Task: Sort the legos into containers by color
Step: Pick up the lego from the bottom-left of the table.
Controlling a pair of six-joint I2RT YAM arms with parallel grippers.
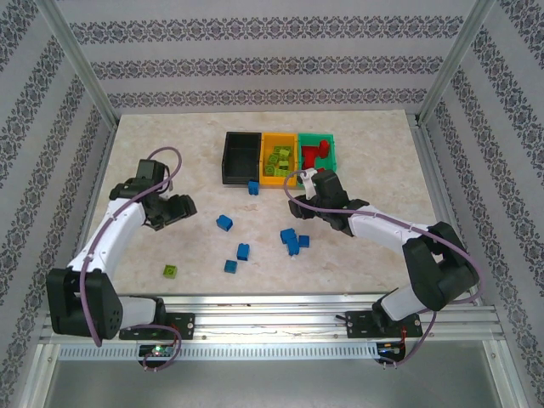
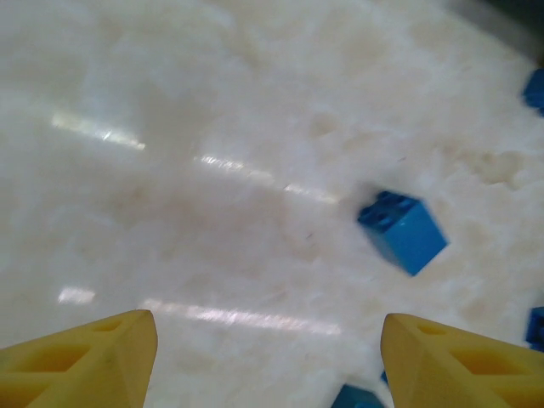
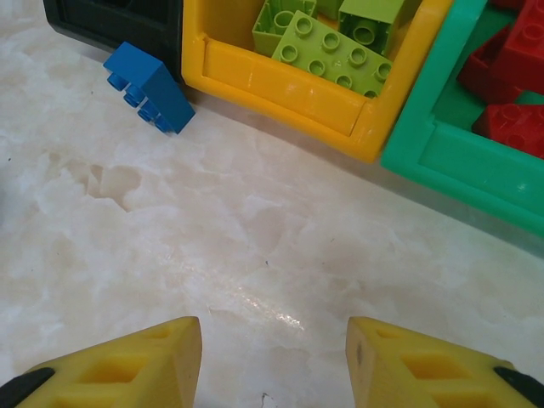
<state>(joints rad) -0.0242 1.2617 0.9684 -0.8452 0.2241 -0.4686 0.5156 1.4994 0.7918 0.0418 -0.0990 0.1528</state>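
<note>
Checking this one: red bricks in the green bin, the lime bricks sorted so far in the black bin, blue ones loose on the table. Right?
One slip: the sorted lime bricks lie in the orange-yellow bin, not the black bin, as the top external view shows. The red bricks in the green bin and blue bricks loose on the table are as you said.
</note>
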